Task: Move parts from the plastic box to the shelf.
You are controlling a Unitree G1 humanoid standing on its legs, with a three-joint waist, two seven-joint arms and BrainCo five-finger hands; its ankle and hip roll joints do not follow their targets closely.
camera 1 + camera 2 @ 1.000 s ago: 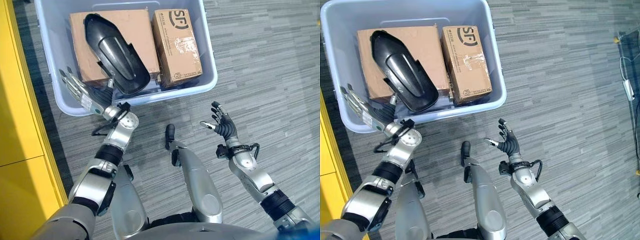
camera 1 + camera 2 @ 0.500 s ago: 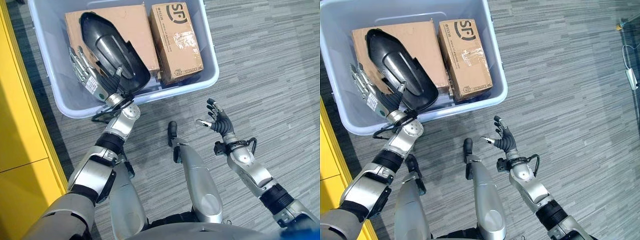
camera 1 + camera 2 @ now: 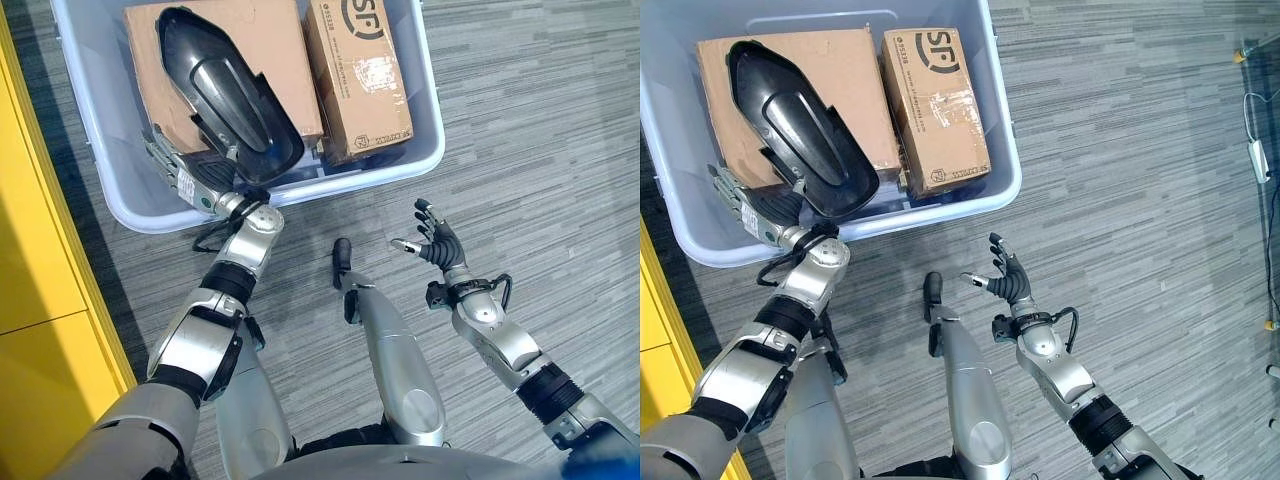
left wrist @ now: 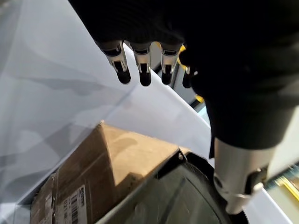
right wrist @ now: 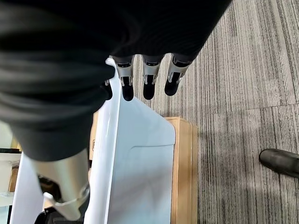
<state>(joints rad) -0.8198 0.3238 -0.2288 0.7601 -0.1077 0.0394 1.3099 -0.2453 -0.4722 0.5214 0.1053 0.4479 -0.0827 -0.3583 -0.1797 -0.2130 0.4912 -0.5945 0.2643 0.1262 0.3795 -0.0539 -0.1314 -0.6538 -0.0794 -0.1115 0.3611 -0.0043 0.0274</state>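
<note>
Reach-in stage: I have the left hand (image 3: 185,182) down inside the plastic box (image 3: 428,120), at its near wall, just beside the lower end of the black part (image 3: 228,98). Fingers are straight and spread, holding nothing. The part lies slantwise across the large cardboard box (image 3: 270,45), one end overhanging toward my hand.

Right hand (image 3: 437,243) hangs over the floor outside the box, fingers loosely open, empty.

Next, I judge, the left fingers must slide under the part's near edge while the right comes in to steady the far side; it looks too long for one hand.

Part: glossy moulded shell, tapered, raised ridge down the middle. Probably slick. Smaller taped cardboard box (image 3: 935,105) sits alongside. Box walls translucent, smooth. Floor: grey ribbed carpet (image 3: 540,130).
</note>
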